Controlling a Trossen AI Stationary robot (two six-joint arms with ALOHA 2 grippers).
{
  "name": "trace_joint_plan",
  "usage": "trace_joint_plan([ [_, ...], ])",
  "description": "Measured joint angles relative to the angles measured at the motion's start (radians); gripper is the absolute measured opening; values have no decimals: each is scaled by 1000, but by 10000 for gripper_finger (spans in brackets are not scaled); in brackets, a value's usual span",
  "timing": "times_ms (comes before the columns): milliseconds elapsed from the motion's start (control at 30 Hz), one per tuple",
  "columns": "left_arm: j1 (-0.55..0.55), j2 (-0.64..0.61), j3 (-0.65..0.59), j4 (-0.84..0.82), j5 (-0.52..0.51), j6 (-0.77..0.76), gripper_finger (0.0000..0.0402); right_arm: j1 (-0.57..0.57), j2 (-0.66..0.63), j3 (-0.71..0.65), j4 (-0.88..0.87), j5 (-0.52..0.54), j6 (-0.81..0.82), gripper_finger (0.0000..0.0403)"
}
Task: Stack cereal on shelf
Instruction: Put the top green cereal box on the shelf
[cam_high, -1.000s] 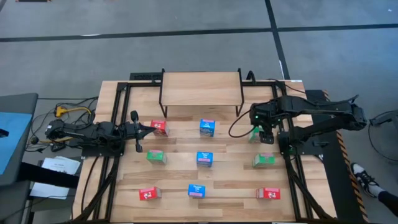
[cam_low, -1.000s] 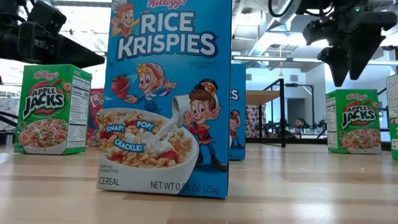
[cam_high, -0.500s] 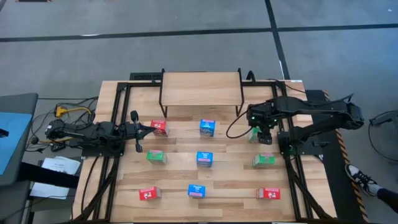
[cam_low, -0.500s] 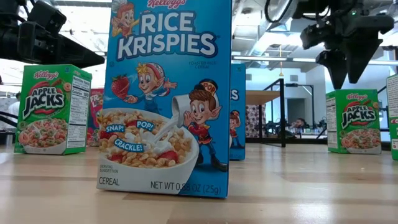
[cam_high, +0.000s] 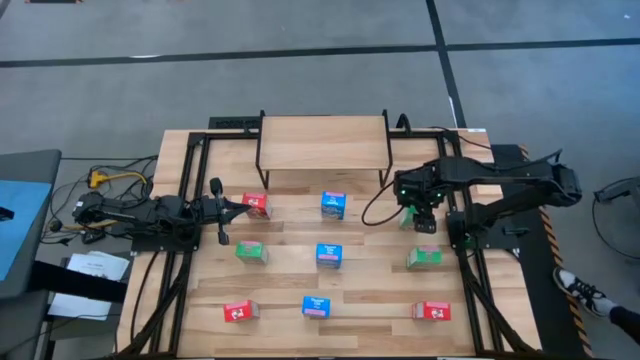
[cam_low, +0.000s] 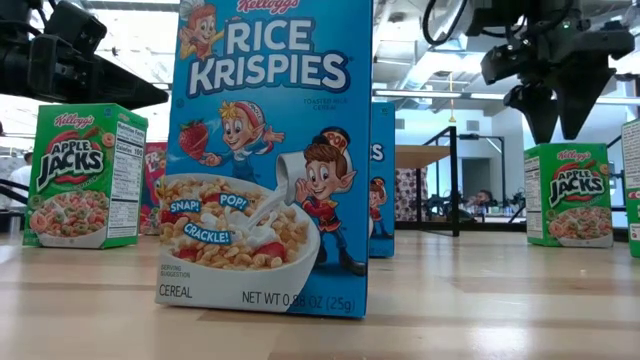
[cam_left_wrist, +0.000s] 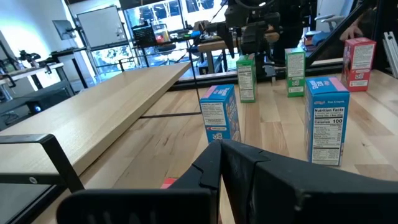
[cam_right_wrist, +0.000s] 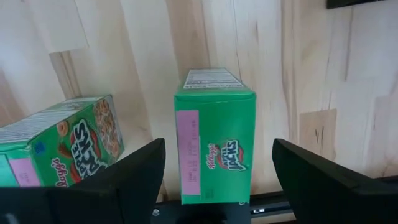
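High view – my right gripper (cam_high: 414, 212) jaws spread wide, above a green box (cam_high: 407, 216) near the shelf's (cam_high: 322, 143) right legs, holding nothing | right wrist – box (cam_right_wrist: 215, 134) upright between my fingers (cam_right_wrist: 134, 171), untouched | left gripper (cam_high: 240, 207) shut, empty, beside a red box (cam_high: 256, 205) | shelf top bare – boxes all on the table (cam_high: 370, 290)

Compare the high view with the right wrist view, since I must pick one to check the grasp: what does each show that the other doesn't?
Only the high view shows the shelf, the waiting left gripper and the red and blue boxes. Only the right wrist view shows the right gripper with fingers open on either side of a green Apple Jacks box. Both show that box and its green neighbour.
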Motion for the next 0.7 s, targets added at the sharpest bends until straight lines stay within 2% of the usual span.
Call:
trace_joint_plan([
  [500, 0, 0, 0, 0, 0, 0, 0, 0, 168, 0, -16, 5, -16, 316],
  [700, 0, 0, 0, 0, 0, 0, 0, 0, 182, 0, -21, 5, -17, 276],
])
